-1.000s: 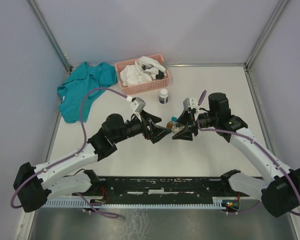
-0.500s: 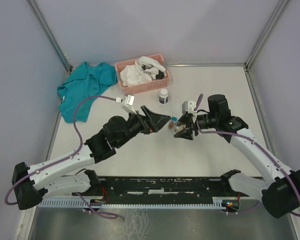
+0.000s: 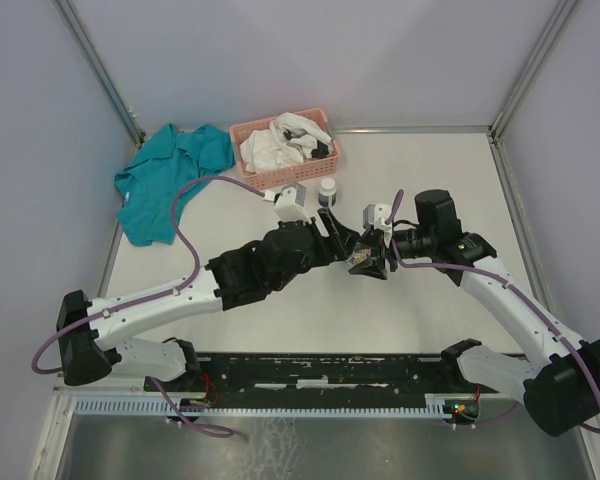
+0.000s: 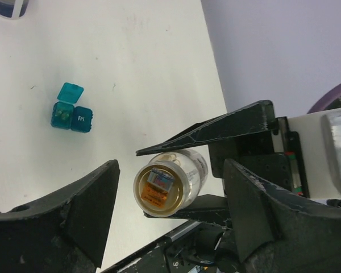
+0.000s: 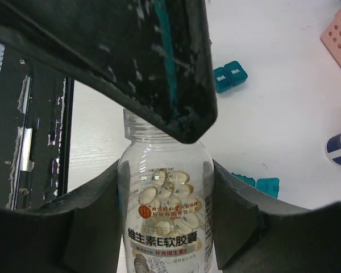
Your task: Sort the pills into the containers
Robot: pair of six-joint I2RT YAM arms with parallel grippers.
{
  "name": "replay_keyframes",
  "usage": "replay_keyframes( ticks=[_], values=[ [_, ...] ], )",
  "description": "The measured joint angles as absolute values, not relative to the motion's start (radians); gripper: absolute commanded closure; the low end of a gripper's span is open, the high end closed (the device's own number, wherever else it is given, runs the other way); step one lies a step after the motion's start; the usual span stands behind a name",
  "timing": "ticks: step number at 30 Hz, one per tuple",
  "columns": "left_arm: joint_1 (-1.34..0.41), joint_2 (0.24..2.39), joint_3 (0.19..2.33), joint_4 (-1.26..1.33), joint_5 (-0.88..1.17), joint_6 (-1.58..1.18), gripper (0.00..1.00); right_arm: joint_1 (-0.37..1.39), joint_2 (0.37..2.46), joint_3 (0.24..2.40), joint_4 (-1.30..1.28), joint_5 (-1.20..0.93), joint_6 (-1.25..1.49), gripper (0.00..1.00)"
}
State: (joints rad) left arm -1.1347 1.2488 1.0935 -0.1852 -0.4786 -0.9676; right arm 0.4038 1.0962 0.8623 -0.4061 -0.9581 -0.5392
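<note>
My right gripper (image 5: 167,170) (image 3: 368,262) is shut on a clear pill bottle (image 5: 166,210) of yellow softgels and holds it above the table. In the left wrist view the bottle (image 4: 169,187) shows end-on, its near end gold-brown. My left gripper (image 4: 171,166) (image 3: 345,243) is open, its fingers (image 4: 85,210) standing either side of that end without touching. One left finger (image 5: 131,62) crosses above the bottle's neck. Teal containers (image 4: 71,114) lie on the table, one lid flipped open. The right wrist view shows one pair (image 5: 230,75) farther off and another (image 5: 260,185) beside the bottle.
A white bottle with a dark band (image 3: 327,190) stands behind the grippers. A pink lattice basket (image 3: 315,165) holding white cloth is at the back. A teal cloth (image 3: 170,180) lies at the back left. The table's right edge (image 4: 213,68) meets the wall.
My left arm has swung right and forward, bringing its open jaws round the bottle's end. The right gripper with the bottle has barely moved.
</note>
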Motion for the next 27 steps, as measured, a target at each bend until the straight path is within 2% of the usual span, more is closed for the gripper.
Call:
replay_keyframes(
  ticks=[4,7,27],
  values=[
    [-1.137,1.267,1.097,-0.21,-0.488,-0.97,0.32,0.404,1.096,0.862,-0.406,-0.957,-0.541,1.0],
    [-1.137,1.274,1.1,-0.216,-0.487,-0.971,0.36,0.404,1.096,0.862,-0.406,-0.956,-0.541,1.0],
    [-1.137,1.279,1.098,-0.229,-0.443,-1.003,0.42,0.404,1.093,0.862,-0.407,-0.955,-0.541,0.99]
  ],
)
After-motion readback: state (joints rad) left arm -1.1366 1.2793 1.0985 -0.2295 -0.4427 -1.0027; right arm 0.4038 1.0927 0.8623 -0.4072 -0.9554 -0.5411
